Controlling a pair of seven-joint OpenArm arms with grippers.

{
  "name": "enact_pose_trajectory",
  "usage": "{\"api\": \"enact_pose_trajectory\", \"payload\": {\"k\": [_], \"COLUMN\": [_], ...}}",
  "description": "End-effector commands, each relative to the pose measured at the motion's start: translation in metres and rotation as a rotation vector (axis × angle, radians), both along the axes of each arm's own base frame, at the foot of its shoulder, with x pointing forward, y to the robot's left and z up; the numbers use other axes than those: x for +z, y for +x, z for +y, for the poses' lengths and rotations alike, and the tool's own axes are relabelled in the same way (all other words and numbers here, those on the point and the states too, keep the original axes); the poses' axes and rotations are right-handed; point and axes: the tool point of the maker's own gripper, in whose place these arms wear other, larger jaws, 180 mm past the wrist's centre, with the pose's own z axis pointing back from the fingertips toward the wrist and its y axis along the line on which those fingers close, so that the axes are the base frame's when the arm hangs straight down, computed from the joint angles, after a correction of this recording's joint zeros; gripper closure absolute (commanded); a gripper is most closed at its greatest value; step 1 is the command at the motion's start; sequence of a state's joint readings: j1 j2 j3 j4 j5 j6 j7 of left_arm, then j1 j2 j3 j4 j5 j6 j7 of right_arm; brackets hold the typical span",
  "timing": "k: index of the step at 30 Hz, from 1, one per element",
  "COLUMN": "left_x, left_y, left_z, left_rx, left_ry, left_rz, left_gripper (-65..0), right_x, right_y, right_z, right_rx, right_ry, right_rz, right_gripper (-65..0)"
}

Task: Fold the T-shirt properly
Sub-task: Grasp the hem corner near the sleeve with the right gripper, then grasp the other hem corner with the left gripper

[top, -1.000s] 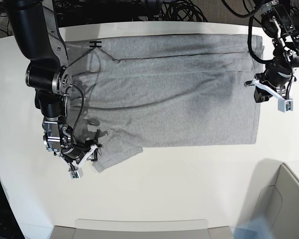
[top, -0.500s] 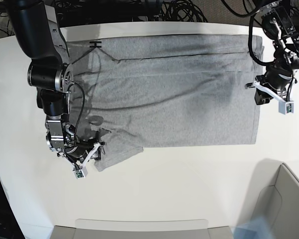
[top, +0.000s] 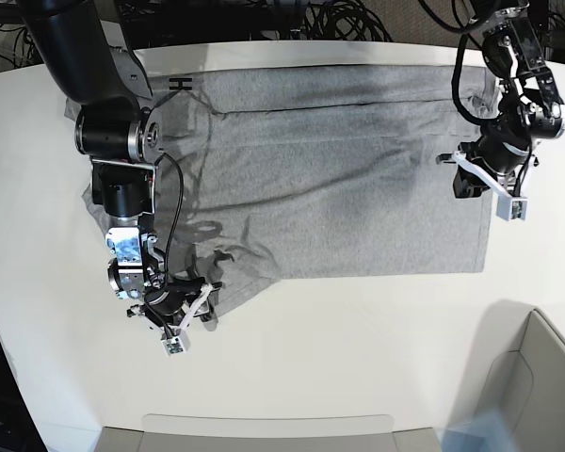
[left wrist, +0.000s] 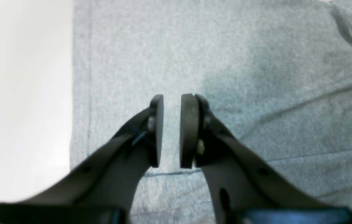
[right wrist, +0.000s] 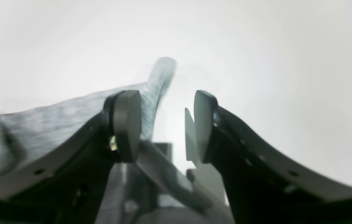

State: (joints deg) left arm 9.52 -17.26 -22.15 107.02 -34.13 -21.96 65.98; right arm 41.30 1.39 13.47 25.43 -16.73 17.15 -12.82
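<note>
T-shirt (top: 330, 174): heather-grey, spread flat and plain side up across the far half of the white table (top: 358, 348); one sleeve (top: 228, 287) juts toward the near edge at the base view's lower left.
Hard to make out: the right wrist view is blurred, and it is not clear there whether the left pad touches the cloth. The base view is too small to show either gripper's gap.
Right gripper (right wrist: 163, 124): nearest the camera, low at the sleeve's tip. Jaws parted by a moderate gap with nothing between them. A raised tongue of grey fabric (right wrist: 160, 77) stands just beside and behind the left pad.
Right gripper, base view (top: 190, 311): at the sleeve's near corner, on the view's left.
Left gripper (left wrist: 171, 130): over the shirt's bottom hem (left wrist: 81, 77), close to where cloth meets bare table. Pads drawn to a narrow slit, gripping nothing visible.
Left gripper, base view (top: 485, 188): hangs over the shirt's right-hand edge.
Only the left wrist view shows: the hem stitching and a fold line crossing under the pads.
Containers: a grey bin (top: 537, 377) at the near right corner, cut off by the frame, its contents not visible.
Far edge: black cables (top: 292, 19) beyond the table.
</note>
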Motion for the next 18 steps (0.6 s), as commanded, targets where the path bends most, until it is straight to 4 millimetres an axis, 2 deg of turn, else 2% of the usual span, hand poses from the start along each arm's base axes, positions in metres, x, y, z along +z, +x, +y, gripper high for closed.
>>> {"api": "enact_pose_trajectory", "payload": {"k": [1,9,11,15,18], "left_x": [0.012,0.012,0.013,0.013,0.013], "left_y": [0.007,0.008,0.008,0.008,0.008], "left_z": [0.003,0.003,0.003,0.003,0.003], "left_rx": [-0.006,-0.006,-0.005,-0.005,-0.004], "left_ry": [0.014,0.014,0.014,0.014,0.013], "left_rz": [-0.046,-0.049,-0.051,-0.051,-0.05], "left_gripper": [-9.5,-9.5,-9.5,-9.5,-9.5], "right_x": [0.036,0.039,0.03,-0.001,-0.011], "right_y": [0.022,0.024,0.02,0.004,-0.003], "right_z": [0.001,0.003,0.005,0.011,0.012], "right_rx": [-0.009,-0.003,0.008,0.048,0.057], "right_ry": [0.014,0.0,-0.008,-0.04,-0.048], "right_rz": [-0.098,-0.104,-0.077,0.01,0.032], "right_gripper": [-27.6,-27.6,-27.6,-27.6,-27.6]}}
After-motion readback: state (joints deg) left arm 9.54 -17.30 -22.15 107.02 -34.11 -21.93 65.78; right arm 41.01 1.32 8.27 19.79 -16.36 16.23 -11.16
